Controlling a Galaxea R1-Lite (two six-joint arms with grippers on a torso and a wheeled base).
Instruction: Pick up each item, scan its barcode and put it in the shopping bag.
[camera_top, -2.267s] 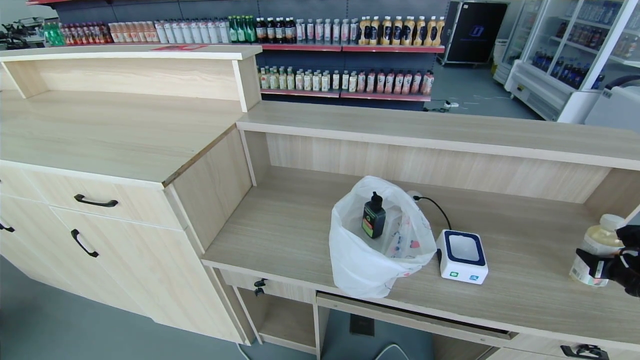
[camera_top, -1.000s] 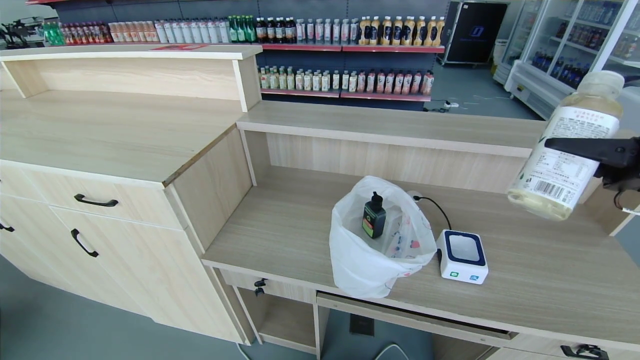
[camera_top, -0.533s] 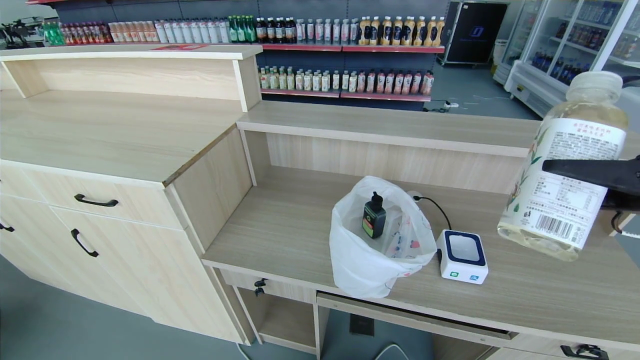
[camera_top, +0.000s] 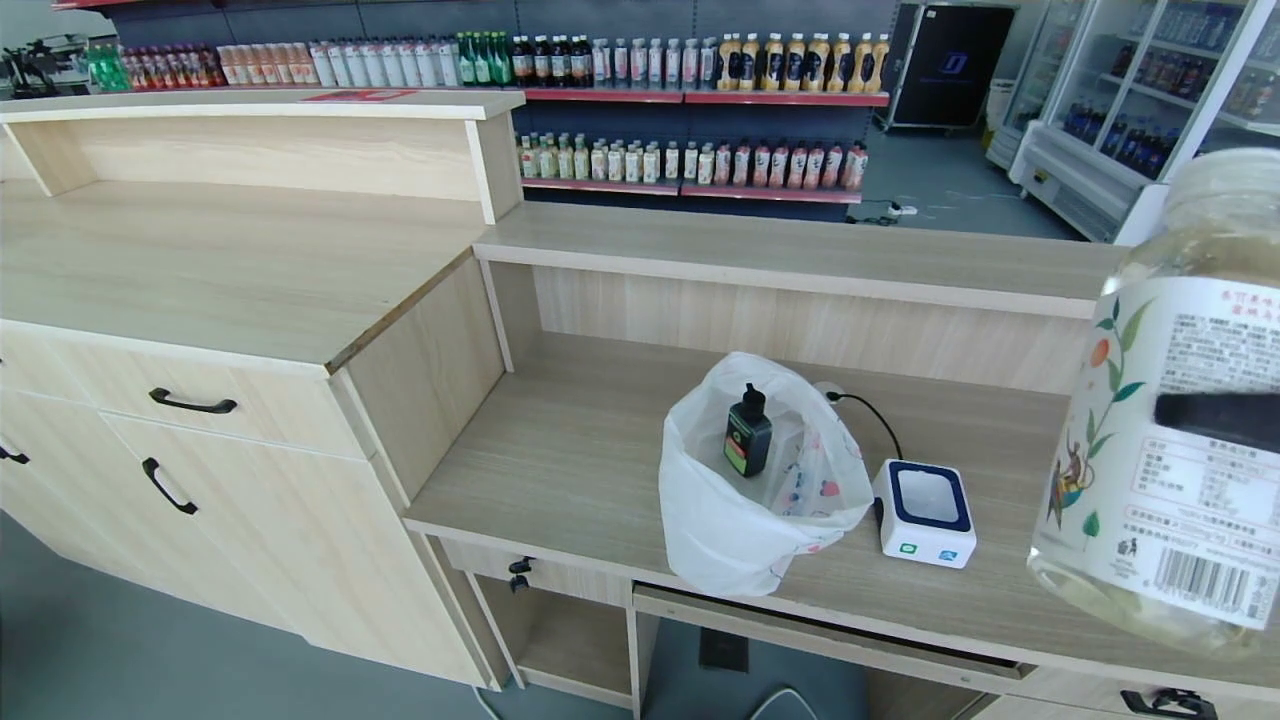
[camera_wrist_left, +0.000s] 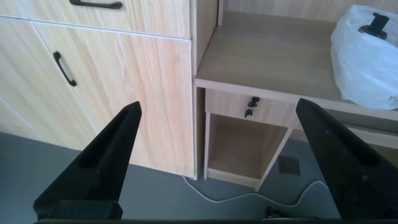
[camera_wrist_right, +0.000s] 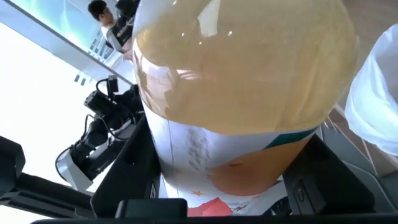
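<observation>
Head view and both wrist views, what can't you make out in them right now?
- Head view: the drink bottle is cut off by the right edge, and it covers most of the right hand gripping it.
- Head view: the cloudy plastic of the shopping bag blurs whatever lies beside the black bottle.
- Left wrist view: the frame edge cuts the shopping bag off.

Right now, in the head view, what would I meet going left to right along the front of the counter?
In order: cabinet with black handles → white shopping bag → barcode scanner → pale drink bottle, held up close to the camera.
</observation>
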